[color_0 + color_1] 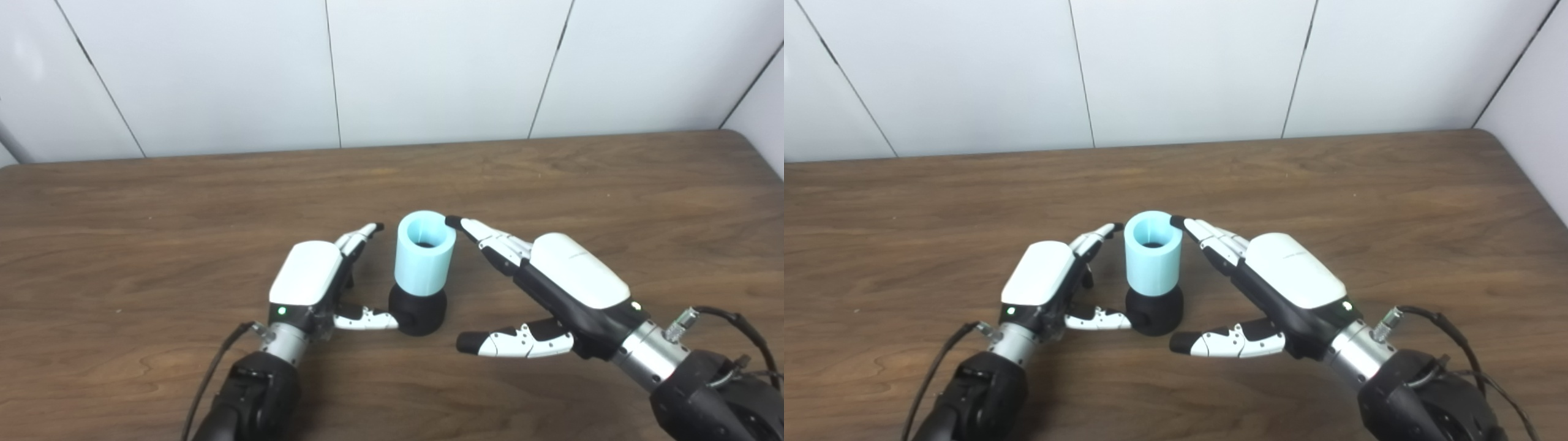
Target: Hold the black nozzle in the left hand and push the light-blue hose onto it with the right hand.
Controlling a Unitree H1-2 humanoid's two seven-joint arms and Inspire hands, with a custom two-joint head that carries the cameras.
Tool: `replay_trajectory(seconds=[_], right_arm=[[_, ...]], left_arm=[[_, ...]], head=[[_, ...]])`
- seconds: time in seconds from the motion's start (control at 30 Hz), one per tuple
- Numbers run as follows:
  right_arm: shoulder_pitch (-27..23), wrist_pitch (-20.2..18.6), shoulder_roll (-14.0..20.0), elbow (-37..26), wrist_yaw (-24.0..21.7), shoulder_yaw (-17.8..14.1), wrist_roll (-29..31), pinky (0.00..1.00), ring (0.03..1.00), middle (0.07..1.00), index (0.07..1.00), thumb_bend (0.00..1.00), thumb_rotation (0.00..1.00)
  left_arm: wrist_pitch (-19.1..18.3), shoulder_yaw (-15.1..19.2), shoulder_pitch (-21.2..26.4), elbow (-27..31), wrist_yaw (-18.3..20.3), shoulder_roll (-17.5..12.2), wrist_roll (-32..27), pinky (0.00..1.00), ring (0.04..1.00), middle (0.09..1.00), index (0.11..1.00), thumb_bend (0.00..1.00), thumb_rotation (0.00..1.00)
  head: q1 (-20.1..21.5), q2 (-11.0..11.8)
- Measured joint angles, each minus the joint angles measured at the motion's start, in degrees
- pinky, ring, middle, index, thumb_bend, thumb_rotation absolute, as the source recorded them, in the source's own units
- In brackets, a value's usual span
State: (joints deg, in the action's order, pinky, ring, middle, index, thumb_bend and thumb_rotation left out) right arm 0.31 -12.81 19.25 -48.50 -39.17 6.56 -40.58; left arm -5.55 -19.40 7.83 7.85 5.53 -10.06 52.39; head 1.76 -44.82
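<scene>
Between both spread hands, light-blue hose point(424, 256) sits upright on black nozzle point(420, 311)

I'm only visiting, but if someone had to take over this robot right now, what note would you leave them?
Left hand: open, thumb tip touching the black nozzle, the other fingers spread behind it, no firm hold.
Right hand: open, fingertips at the top rim of the light-blue hose, thumb held clear in front.
The hose stands upright on the nozzle, near the middle of the wooden table.
Done: hose appears already seated on the nozzle.
Left: likely just check the fit and draw both hands away.
</scene>
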Motion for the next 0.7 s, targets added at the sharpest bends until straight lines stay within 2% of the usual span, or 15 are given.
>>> replay_trajectory(seconds=[0.07, 0.17, 0.3, 0.4, 0.5, 0.6, 0.7], right_arm=[[0.5, 0.0, 0.0, 0.4, 0.0, 0.0, 0.0, 0.78, 0.922, 0.962, 1.000, 0.54, 0.86], [0.7, 0.0, 0.0, 0.4, 0.2, -0.1, 0.0, 0.79, 0.924, 0.966, 1.000, 0.54, 0.85], [0.8, 0.0, 0.0, 0.4, 0.3, -0.2, -0.2, 0.78, 0.918, 0.959, 1.000, 0.55, 0.86], [0.9, 0.1, 0.0, 0.6, 0.7, -0.6, -0.2, 0.78, 0.914, 0.956, 1.000, 0.55, 0.86], [1.5, 0.1, 0.0, 0.8, 2.0, -1.5, 0.6, 0.78, 0.910, 0.950, 0.986, 0.55, 0.83], [2.4, -0.3, -0.4, 1.4, 3.7, -3.0, 3.0, 0.77, 0.908, 0.955, 0.982, 0.56, 0.85], [4.0, -1.0, -2.5, 3.5, 6.4, -4.5, 6.1, 0.75, 0.896, 0.960, 0.977, 0.55, 0.86]], left_arm=[[-0.1, 2.1, -0.6, 0.8, 1.1, -0.4, -3.6, 0.76, 0.861, 0.874, 0.896, 1.00, 0.48], [-0.6, 4.3, -1.6, 2.6, 2.5, -1.0, -7.3, 0.74, 0.863, 0.883, 0.910, 1.00, 0.49], [-0.7, 5.5, -3.0, 4.8, 4.4, -2.2, -10.4, 0.74, 0.863, 0.886, 0.919, 1.00, 0.52], [-2.1, 6.8, -3.9, 6.8, 6.4, -2.6, -12.7, 0.75, 0.884, 0.898, 0.923, 1.00, 0.50], [-3.1, 8.3, -5.2, 8.2, 6.8, -2.6, -15.3, 0.70, 0.851, 0.881, 0.907, 0.99, 0.47], [-3.7, 10.9, -6.7, 8.8, 6.4, -1.5, -20.0, 0.72, 0.824, 0.859, 0.889, 0.77, 0.44], [-4.2, 13.6, -7.5, 8.8, 5.4, 1.1, -24.8, 0.72, 0.811, 0.844, 0.880, 0.67, 0.48]], head=[[0.0, 0.0], [0.2, 0.0], [0.3, 0.0], [0.4, 0.0], [0.5, -0.1], [0.7, -0.1], [0.9, -0.1]])
